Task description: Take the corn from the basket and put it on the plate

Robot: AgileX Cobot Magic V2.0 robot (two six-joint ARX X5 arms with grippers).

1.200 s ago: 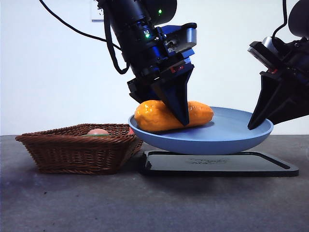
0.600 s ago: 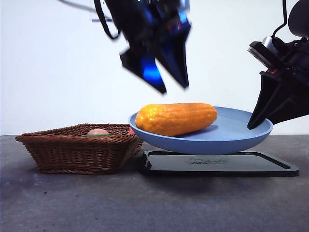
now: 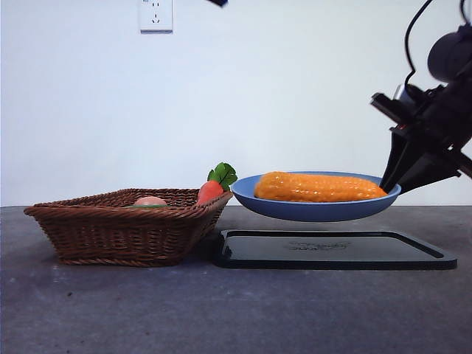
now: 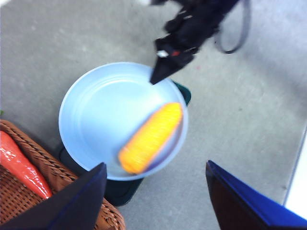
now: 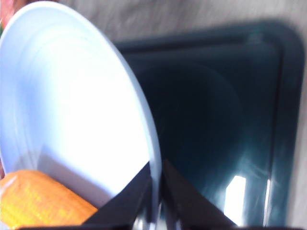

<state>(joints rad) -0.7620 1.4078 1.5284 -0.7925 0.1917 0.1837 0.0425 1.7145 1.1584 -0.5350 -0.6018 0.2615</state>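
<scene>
Above tray (image 3: 335, 249): plate (image 3: 317, 209) held aloft, corn (image 3: 318, 187) inside | right gripper (image 5: 154, 184) pinches plate rim | left gripper (image 4: 156, 199) agape, empty | step: carrying plate over tray | next: lower plate level onto tray

One corn (image 3: 318, 187) out there, just the single orange-yellow cob. One blue plate (image 3: 310, 211), one black tray (image 3: 335, 251), one wicker basket (image 3: 122, 228). One red carrot (image 3: 212, 189) with its green leaves, and one pinkish round item (image 3: 150, 200) showing above the basket rim. Two grippers in play: the right gripper (image 5: 156, 184) and the left gripper (image 4: 156, 196). And one wall socket (image 3: 155, 15) up on the white wall.
</scene>
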